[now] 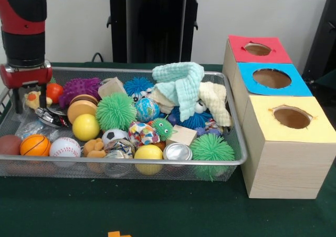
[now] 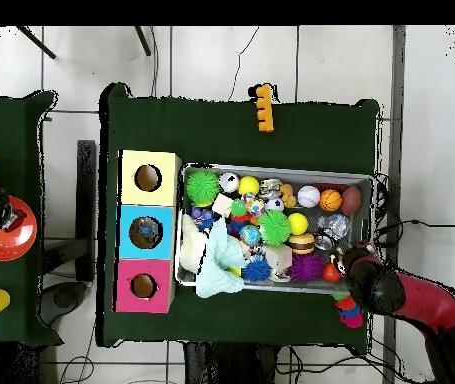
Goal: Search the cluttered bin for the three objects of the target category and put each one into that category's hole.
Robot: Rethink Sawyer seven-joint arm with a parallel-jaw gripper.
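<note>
A wire mesh bin [image 1: 233, 161] [image 2: 271, 170] is packed with toys: a mini basketball [image 1: 35, 145], a baseball [image 1: 64, 147], yellow balls [image 1: 85, 127], green spiky balls [image 1: 115, 111], a mint cloth [image 1: 181, 82], wooden blocks [image 1: 182, 135] and a metal tin [image 1: 177, 152]. Beside it stands a wooden box with a red hole [image 1: 257, 49], a blue hole [image 1: 272, 78] and a yellow hole [image 1: 291, 117]. My gripper [image 1: 30, 99] [image 2: 349, 258] hangs open over the bin's far left corner in the front view. A yellow duck toy [image 1: 33, 98] shows between its fingers, which are not closed on it.
A purple spiky ball [image 1: 79, 89] and an orange ball [image 1: 54, 92] lie close to the gripper. An orange piece [image 1: 118, 234] [image 2: 263, 107] lies on the green cloth outside the bin. A second table with a red bowl [image 2: 3, 228] shows in the overhead view.
</note>
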